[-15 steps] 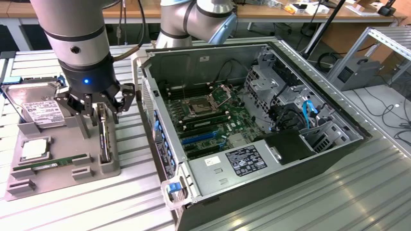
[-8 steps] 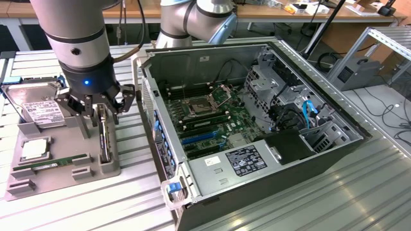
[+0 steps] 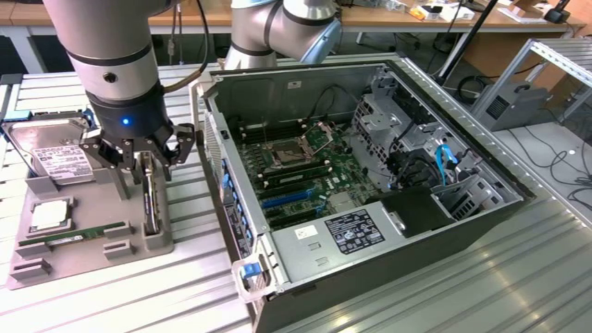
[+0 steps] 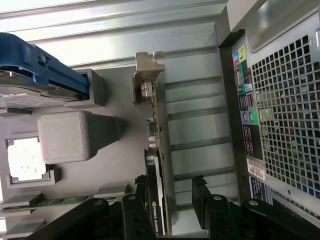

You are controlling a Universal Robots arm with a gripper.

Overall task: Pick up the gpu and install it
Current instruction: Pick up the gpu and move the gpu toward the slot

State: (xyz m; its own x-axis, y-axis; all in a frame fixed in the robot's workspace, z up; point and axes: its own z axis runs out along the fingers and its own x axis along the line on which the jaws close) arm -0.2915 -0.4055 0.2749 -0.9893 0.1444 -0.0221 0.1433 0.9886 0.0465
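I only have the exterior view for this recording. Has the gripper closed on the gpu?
Observer: No. In the wrist view the open gripper straddles the gpu, and a gap shows between the card and one finger.
Operator: Where is its bracket?
Observer: The silver bracket is at the end away from the fingers.
Operator: What lies beside the card?
Observer: The case's rear ports face it across bare table slats.

arm (image 3: 116,62) reaches straight down, jaws spread open.
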